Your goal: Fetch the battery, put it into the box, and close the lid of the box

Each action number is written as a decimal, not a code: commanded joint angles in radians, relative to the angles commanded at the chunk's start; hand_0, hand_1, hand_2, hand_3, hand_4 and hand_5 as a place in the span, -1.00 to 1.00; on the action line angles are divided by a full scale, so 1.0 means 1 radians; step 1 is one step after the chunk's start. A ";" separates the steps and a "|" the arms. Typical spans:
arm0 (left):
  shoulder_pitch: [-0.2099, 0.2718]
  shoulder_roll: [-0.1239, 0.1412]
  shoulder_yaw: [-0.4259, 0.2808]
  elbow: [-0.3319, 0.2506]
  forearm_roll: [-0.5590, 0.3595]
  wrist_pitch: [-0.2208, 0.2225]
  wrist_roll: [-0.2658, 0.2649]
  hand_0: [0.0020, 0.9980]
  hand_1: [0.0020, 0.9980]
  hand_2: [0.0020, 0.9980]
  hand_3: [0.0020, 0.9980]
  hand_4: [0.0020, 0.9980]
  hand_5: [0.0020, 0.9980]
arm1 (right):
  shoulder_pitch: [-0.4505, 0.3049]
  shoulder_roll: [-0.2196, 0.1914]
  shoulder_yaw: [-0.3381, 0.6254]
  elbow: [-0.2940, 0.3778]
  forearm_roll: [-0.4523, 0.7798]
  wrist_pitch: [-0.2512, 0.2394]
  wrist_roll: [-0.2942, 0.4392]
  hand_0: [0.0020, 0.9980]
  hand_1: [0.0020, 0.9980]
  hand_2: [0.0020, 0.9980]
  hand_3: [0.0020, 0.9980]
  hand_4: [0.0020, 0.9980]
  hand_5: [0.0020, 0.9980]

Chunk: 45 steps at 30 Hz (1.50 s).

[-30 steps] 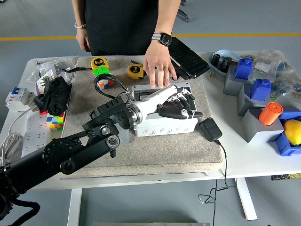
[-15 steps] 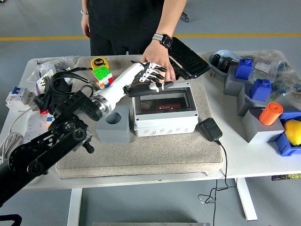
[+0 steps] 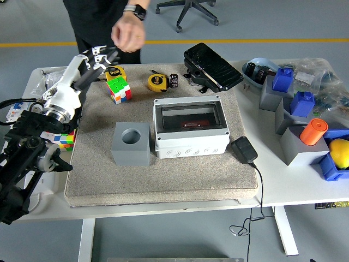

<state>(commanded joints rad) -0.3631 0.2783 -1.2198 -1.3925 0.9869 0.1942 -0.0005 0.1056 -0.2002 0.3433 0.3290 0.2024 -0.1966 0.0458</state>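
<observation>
Since half a second ago the left hand (image 3: 97, 56) has swung away from the box (image 3: 190, 126), up and toward the far left corner of the mat (image 3: 163, 180), and now hovers beyond the Rubik's cube (image 3: 119, 89) with its fingers (image 3: 107, 53) spread and holding nothing. Across the same interval the person's hand (image 3: 128, 35), which had been pressing at the box's far rim, has lifted off the desk (image 3: 272, 180) and hangs curled just past the robot's fingertips, not touching them. A small dark cylinder, apparently the battery (image 3: 174, 80), now stands upright on the mat well to the right of the left hand, its long axis vertical, just beside the yellow tape measure (image 3: 157, 82) and short of the black device (image 3: 212, 66). Nearer the robot than the hand sits the box, its long side running left to right; a dark reddish object shows inside it, but whether a clear lid covers it cannot be told. The grey block (image 3: 131, 144) with a round hole stands just at the box's left, close but seemingly apart. Between hand and box stand the cube and a tape measure, leaving a free lane over the cube; the mat's near strip is bare up to the desk's front edge. To the box's right a black adapter (image 3: 244, 150) lies near the mat's edge, its cable hanging over the front. The right hand is out of view.
</observation>
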 joint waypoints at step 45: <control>0.084 0.025 -0.185 0.015 0.073 -0.036 0.051 0.44 0.44 0.38 0.44 1.00 0.15 | 0.045 0.001 -0.070 -0.022 0.060 0.020 -0.034 0.17 0.27 0.29 0.16 0.91 -0.06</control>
<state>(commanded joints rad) -0.2788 0.3036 -1.4044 -1.3776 1.0596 0.1585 0.0502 0.1504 -0.1995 0.2730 0.3069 0.2621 -0.1769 0.0121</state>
